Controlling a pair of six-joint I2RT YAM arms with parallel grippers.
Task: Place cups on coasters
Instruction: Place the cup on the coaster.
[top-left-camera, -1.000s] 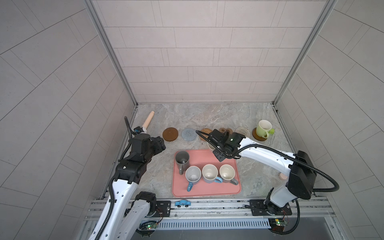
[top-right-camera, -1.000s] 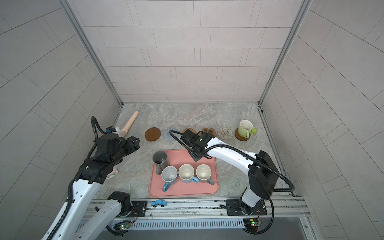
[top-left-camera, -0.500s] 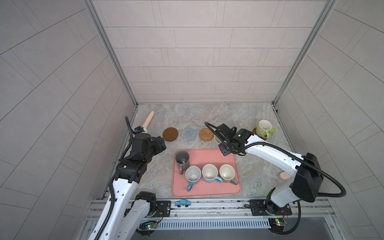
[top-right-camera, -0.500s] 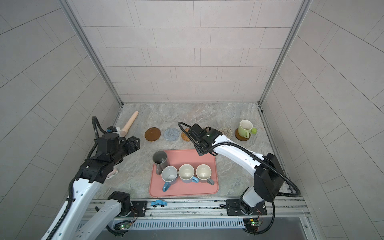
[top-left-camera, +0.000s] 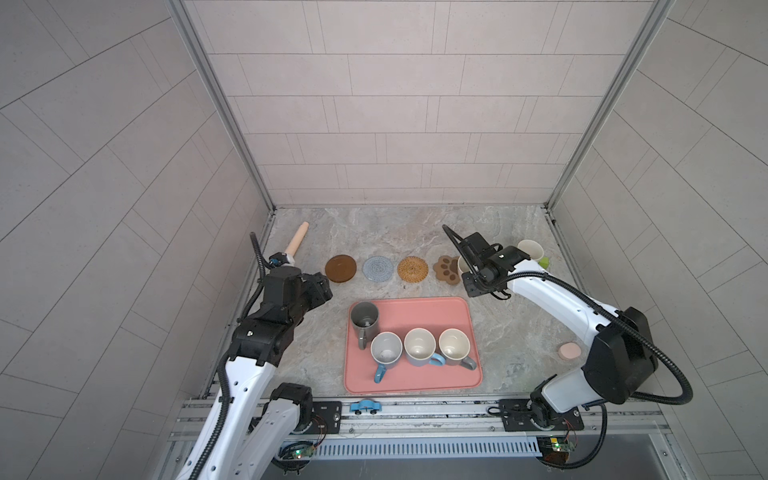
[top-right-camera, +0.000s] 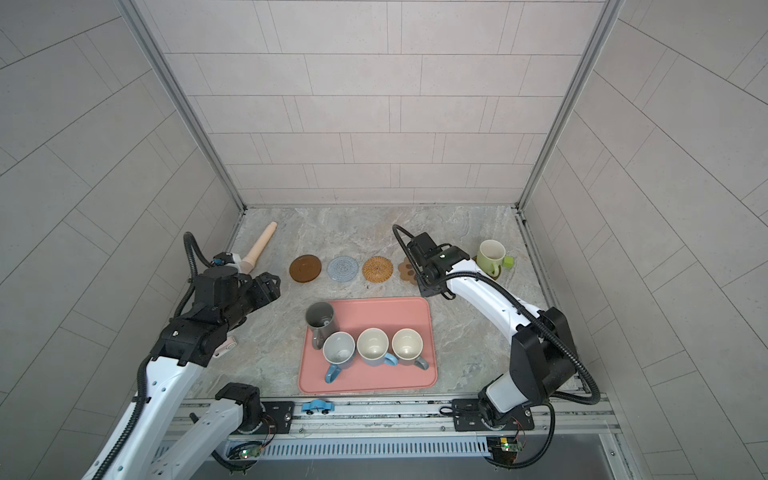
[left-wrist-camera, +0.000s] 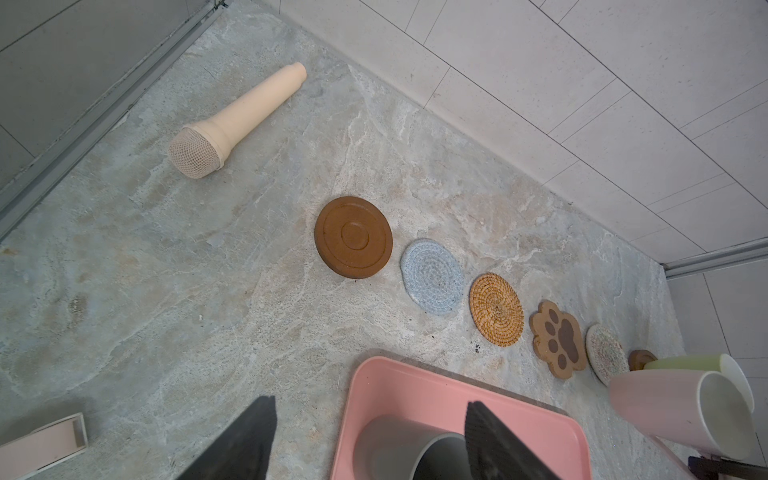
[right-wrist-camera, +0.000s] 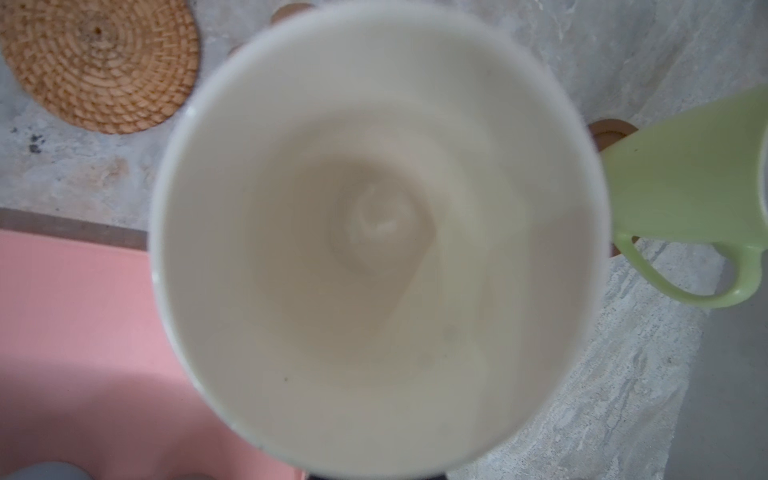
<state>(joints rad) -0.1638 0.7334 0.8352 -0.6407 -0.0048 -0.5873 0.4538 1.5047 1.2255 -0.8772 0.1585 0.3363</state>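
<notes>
My right gripper (top-left-camera: 469, 271) is shut on the pink cup (left-wrist-camera: 665, 409) and holds it just above the table, between the paw-shaped coaster (top-left-camera: 446, 270) and the green cup (top-left-camera: 530, 250). The pink cup's pale inside (right-wrist-camera: 374, 232) fills the right wrist view and hides the jaws. The cream woven coaster (left-wrist-camera: 604, 353) lies right beside it. The green cup stands on a brown wooden disc (left-wrist-camera: 640, 358). Another brown disc (top-left-camera: 340, 269), a grey-blue crochet round (top-left-camera: 377, 268) and a tan rattan round (top-left-camera: 412, 269) lie bare. My left gripper (left-wrist-camera: 370, 419) is open, to the left of the tall dark grey cup (top-left-camera: 364, 318).
The pink tray (top-left-camera: 415, 307) also holds a pale grey cup with a blue handle (top-left-camera: 386, 353), a cream-lined cup with a light blue handle (top-left-camera: 420, 347) and another with a grey handle (top-left-camera: 454, 344). A beige toy microphone (top-left-camera: 296, 245) lies at the back left. A small pink disc (top-left-camera: 569, 351) sits at the right.
My right gripper has carried the pink cup rightwards along the coaster row, from above the tray's back edge to past the paw coaster. The left arm has stayed put.
</notes>
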